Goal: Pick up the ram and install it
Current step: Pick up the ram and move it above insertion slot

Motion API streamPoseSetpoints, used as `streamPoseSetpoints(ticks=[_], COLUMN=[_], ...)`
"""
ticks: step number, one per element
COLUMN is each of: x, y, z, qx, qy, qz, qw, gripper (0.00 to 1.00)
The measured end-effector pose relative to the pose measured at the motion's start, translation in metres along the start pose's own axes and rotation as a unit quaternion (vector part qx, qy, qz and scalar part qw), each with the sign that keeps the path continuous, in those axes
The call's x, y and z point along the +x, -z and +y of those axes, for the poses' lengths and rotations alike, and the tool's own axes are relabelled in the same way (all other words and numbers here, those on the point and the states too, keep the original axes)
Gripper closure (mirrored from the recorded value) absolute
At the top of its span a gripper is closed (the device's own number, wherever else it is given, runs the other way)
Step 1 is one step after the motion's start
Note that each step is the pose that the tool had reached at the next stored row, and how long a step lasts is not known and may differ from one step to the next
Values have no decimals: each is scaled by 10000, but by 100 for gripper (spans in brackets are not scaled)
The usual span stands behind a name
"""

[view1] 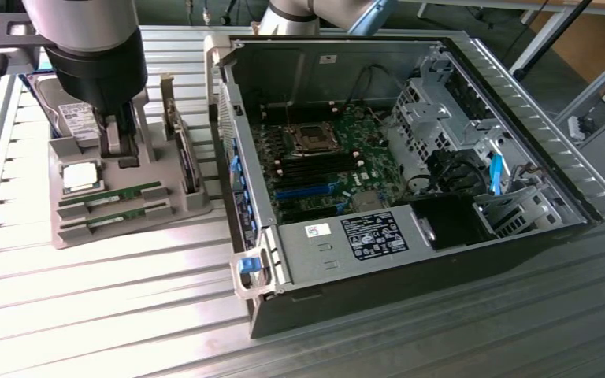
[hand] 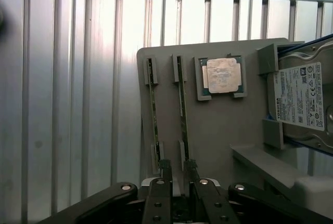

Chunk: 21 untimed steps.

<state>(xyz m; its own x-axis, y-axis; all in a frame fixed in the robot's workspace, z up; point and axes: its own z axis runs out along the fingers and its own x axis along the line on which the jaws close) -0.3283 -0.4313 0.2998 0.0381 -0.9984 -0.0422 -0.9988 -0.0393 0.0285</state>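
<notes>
Two ram sticks, thin green boards, stand on edge in slots of a grey holder tray [view1: 124,236] at the exterior view's left: one ram stick [view1: 111,194] [hand: 182,104] and a second [view1: 113,220] [hand: 152,109] beside it. My gripper [view1: 120,156] [hand: 177,171] hangs above the tray's far part, open, with nothing between its fingers. In the wrist view its fingertips [hand: 165,168] sit just off one end of the two sticks, touching neither.
The tray also holds a square silver CPU [view1: 79,176] [hand: 223,75], a hard drive [view1: 72,118] [hand: 301,96] and an upright card [view1: 182,153]. An open PC case [view1: 554,236] lies at the exterior view's right, its motherboard [view1: 324,165] with black and blue slots exposed. Ribbed metal table [view1: 103,307].
</notes>
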Motion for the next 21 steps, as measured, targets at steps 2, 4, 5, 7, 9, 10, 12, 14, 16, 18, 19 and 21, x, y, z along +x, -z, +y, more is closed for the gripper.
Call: streamPoseSetpoints(ticks=[2, 4, 5, 7, 9, 10, 12, 14, 16, 18, 19, 21], x=[1, 2, 2, 3, 3, 4, 4, 5, 5, 6, 6, 7], y=[-11, -20, -25, -34, -38, -43, -52, -57, -61, -66, -69, -75], z=[0, 0, 0, 0, 0, 0, 1, 1, 1, 2, 2, 3], qx=[0, 0, 0, 0, 0, 0, 0, 0, 0, 0, 0, 0], qy=[0, 0, 0, 0, 0, 0, 0, 0, 0, 0, 0, 0], qz=[0, 0, 0, 0, 0, 0, 0, 0, 0, 0, 0, 0], qw=[10000, 10000, 10000, 10000, 10000, 10000, 10000, 10000, 10000, 10000, 10000, 10000], gripper=[78, 78, 78, 78, 78, 78, 78, 78, 78, 78, 78, 78])
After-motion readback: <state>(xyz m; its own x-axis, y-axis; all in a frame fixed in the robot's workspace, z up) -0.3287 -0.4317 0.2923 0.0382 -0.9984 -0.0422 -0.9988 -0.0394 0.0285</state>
